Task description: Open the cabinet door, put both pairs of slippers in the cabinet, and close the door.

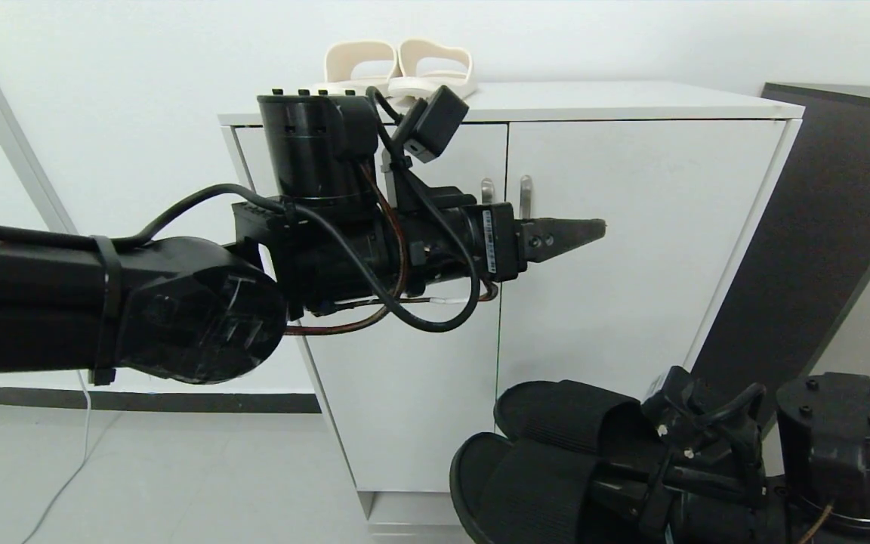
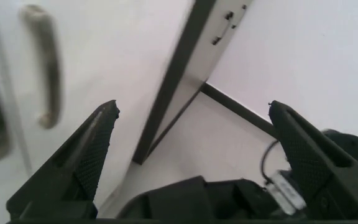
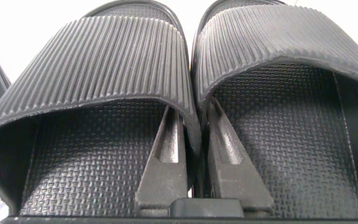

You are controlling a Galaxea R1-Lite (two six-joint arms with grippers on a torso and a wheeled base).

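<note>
Beside the handles of the cabinet, the left gripper hung wide-jawed, likely to pull a door, while the right gripper, lower down, clamped the black slippers for stowing.

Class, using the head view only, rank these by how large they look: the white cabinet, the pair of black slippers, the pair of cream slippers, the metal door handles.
1. white cabinet
2. black slippers, nearer the camera, so their lead over the cream pair is clear
3. cream slippers
4. door handles
</note>
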